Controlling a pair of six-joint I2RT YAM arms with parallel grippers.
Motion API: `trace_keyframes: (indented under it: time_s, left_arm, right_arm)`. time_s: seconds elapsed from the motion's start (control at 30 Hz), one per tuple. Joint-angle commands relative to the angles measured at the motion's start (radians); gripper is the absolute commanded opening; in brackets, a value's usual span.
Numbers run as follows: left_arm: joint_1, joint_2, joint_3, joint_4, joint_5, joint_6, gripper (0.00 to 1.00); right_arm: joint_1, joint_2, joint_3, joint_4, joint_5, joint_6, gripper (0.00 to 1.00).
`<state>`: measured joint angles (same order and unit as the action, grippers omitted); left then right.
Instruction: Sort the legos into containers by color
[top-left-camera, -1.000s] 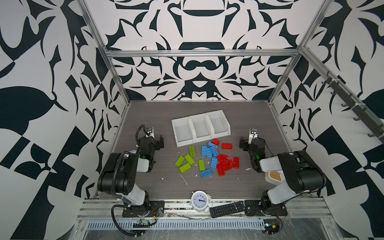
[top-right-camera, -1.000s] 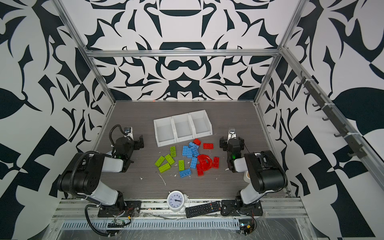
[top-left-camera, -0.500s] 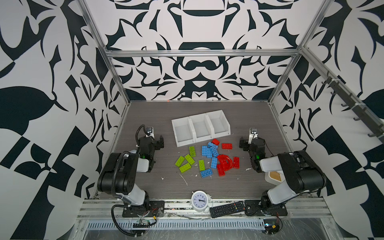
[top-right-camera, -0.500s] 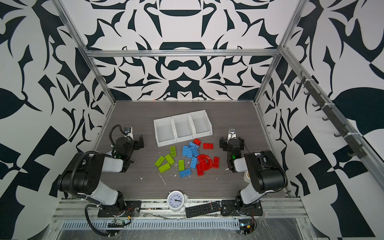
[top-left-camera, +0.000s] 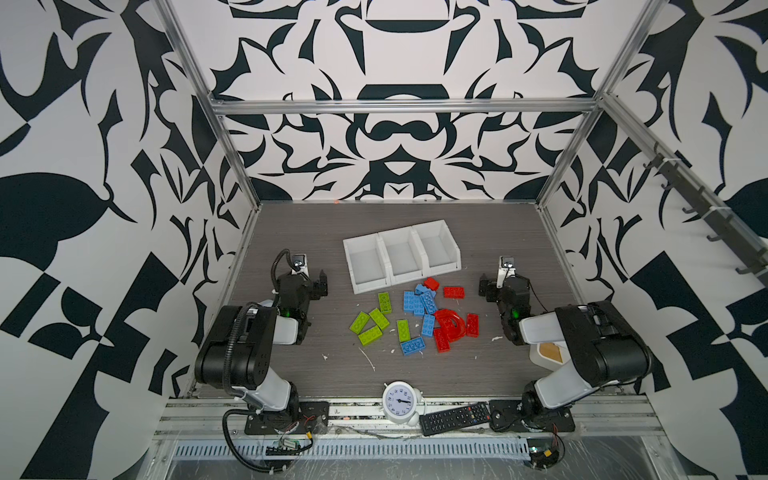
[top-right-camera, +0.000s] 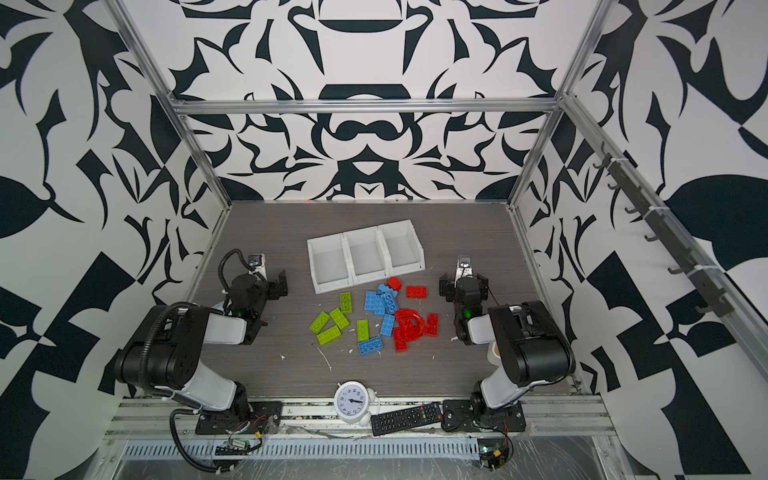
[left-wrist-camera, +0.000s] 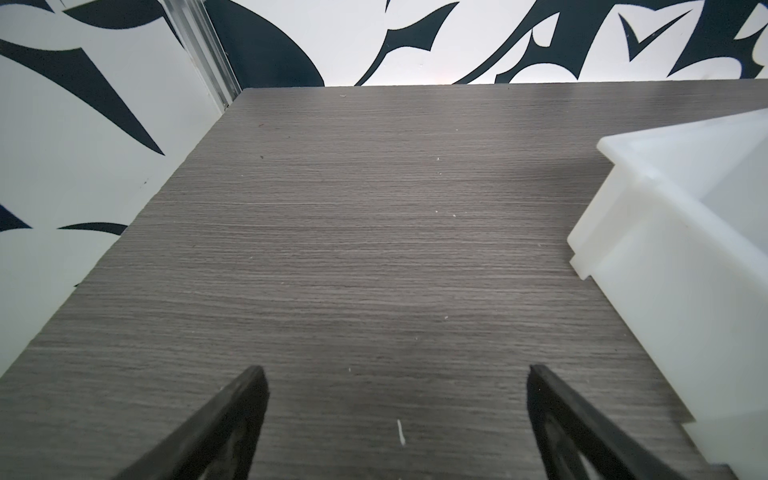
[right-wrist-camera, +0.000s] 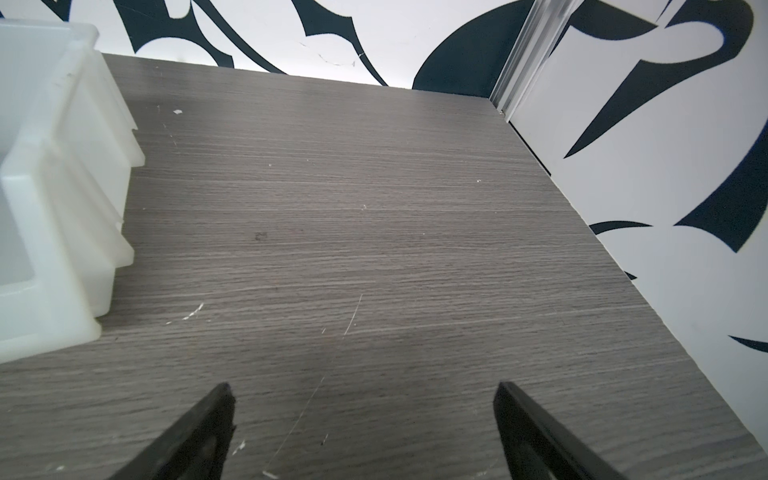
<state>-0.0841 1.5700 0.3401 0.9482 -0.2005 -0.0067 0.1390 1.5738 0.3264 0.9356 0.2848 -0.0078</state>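
L gripper (left-wrist-camera: 395, 376) is spread wide, nothing btwn its fingers, low over bare tabletop (top-left-camera: 291, 232) just left of the containers (top-left-camera: 371, 286). R gripper (right-wrist-camera: 361, 390) is likewise spread wide, gripping nothing, to the right of the bricks. The 3 white bins are joined in a row and show bare white floors. Legos lie loose on the table in front of them: 5 green legos (top-left-camera: 374, 322) at left, blue legos (top-left-camera: 415, 302) mid, red legos (top-left-camera: 471, 325) incl. 1 arch at right.
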Motion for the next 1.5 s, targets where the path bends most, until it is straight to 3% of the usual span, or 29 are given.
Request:
trace_keyframes:
  time_s: [0.0, 0.3, 0.4, 0.5, 0.57, 0.63, 0.7, 0.8, 0.93, 1.03, 1.17, 1.47]
  left_arm:
    - [0.005, -0.003, 0.019, 0.005, 0.006, 0.001, 1.00]
    - [0.005, -0.005, 0.019, 0.009, 0.008, 0.004, 1.00]
    - [0.003, -0.035, 0.013, 0.002, 0.006, 0.007, 1.00]
    - [-0.006, -0.152, 0.014, -0.099, 0.031, 0.017, 1.00]
    - [-0.042, -0.260, 0.031, -0.215, -0.010, 0.037, 1.00]
    - [-0.068, -0.400, 0.080, -0.407, -0.032, -0.052, 0.99]
    - [-0.070, -0.514, 0.141, -0.620, 0.073, -0.199, 1.00]
    - [-0.097, -0.597, 0.154, -0.730, 0.261, -0.329, 1.00]
    - [-0.216, -0.650, 0.106, -0.733, 0.286, -0.346, 1.00]
    - [-0.288, -0.666, 0.066, -0.693, 0.250, -0.328, 1.00]
    - [-0.293, -0.669, 0.007, -0.619, 0.233, -0.314, 1.00]
    - [-0.293, -0.671, 0.014, -0.656, 0.238, -0.324, 1.00]
  right_arm:
    - [-0.004, -0.014, 0.020, 0.009, 0.007, -0.006, 1.00]
    - [-0.006, -0.023, 0.019, 0.013, 0.003, -0.009, 0.99]
    - [-0.004, -0.110, 0.045, -0.109, -0.004, -0.003, 0.97]
    - [0.008, -0.258, 0.152, -0.452, -0.033, 0.049, 0.92]
    - [0.015, -0.328, 0.252, -0.692, -0.168, 0.118, 0.80]
    - [0.038, -0.360, 0.331, -0.893, -0.289, 0.170, 0.72]
    - [0.085, -0.373, 0.395, -1.072, -0.337, 0.193, 0.68]
    - [0.211, -0.379, 0.454, -1.215, -0.330, 0.193, 0.65]
    - [0.393, -0.345, 0.503, -1.270, -0.265, 0.205, 0.65]
    - [0.454, -0.259, 0.553, -1.279, -0.239, 0.192, 0.63]
    - [0.510, -0.142, 0.622, -1.300, -0.236, 0.169, 0.57]
    - [0.556, 0.002, 0.674, -1.272, -0.203, 0.158, 0.59]
